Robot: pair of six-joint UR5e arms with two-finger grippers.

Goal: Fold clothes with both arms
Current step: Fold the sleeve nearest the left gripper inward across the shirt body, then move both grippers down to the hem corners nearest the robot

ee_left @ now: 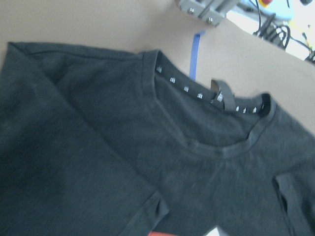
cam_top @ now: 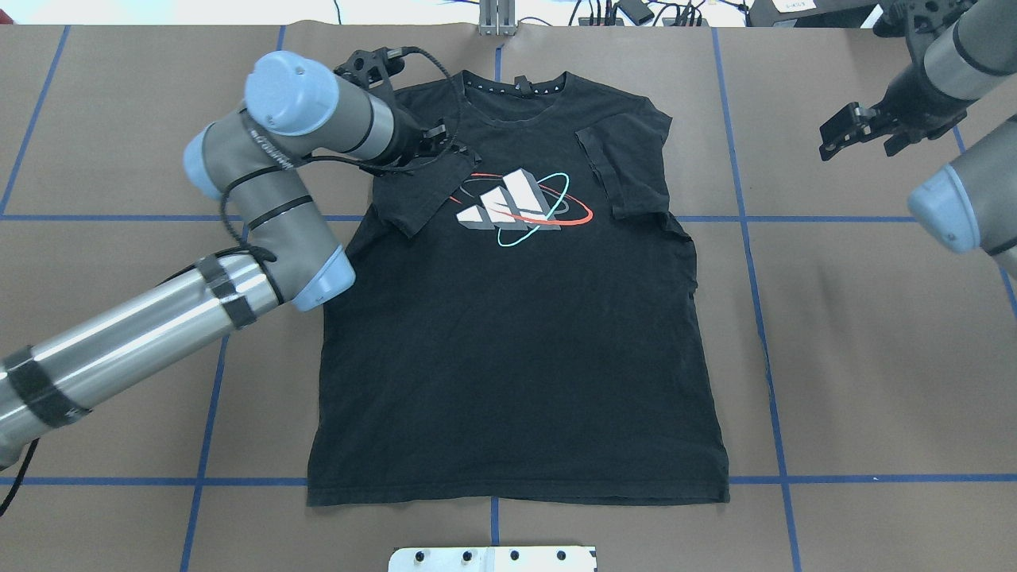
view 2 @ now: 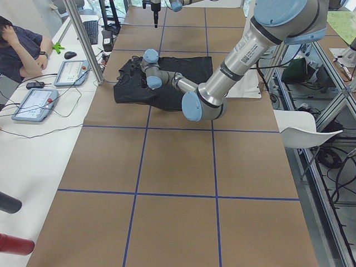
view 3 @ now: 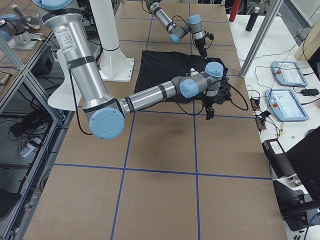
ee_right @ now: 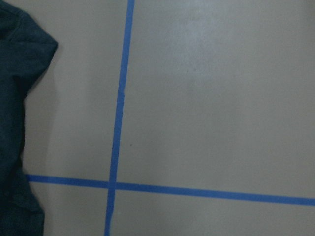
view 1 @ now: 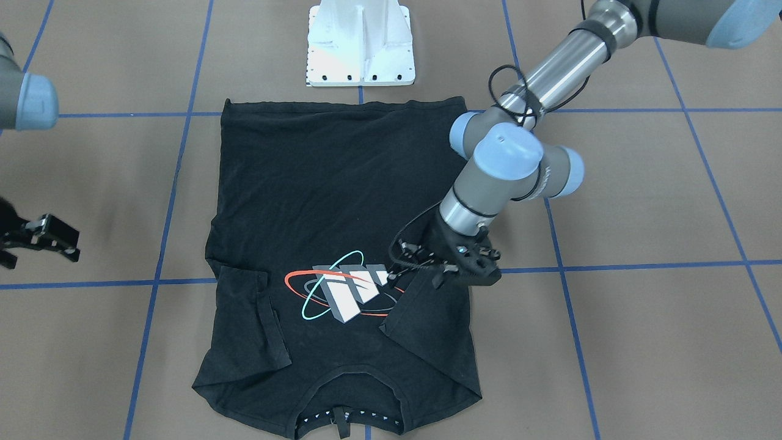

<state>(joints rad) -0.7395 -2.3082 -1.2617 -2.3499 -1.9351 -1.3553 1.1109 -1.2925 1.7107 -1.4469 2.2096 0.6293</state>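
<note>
Black cotton on brown paper: the T-shirt [cam_top: 516,334] lies flat and print-up in the middle of the table [cam_top: 874,357], with its collar [cam_top: 516,87] at the far edge from the robot's base and its hem [cam_top: 516,496] nearest it. The long axis therefore runs straight out from the robot. Both sleeves are turned in over the chest. The right sleeve [cam_top: 628,167] lies beside the print [cam_top: 516,206], and the left sleeve [cam_top: 417,195] has its corner touching it.

My left gripper [view 1: 464,273] is passing above that left sleeve, clear of the cloth. It is black against black, but its fingers are open and free of the fabric. The wrist view shows the collar, and the sleeve lying folded. My right gripper [cam_top: 854,135] hangs over bare table, well apart from the shirt's right edge, with its fingers looking spread and nothing between them.

I reckon the next fold needs a hand on each side of that long axis — the left is above the garment, while the right has to travel inward toward the robot's left to reach the cloth
</note>
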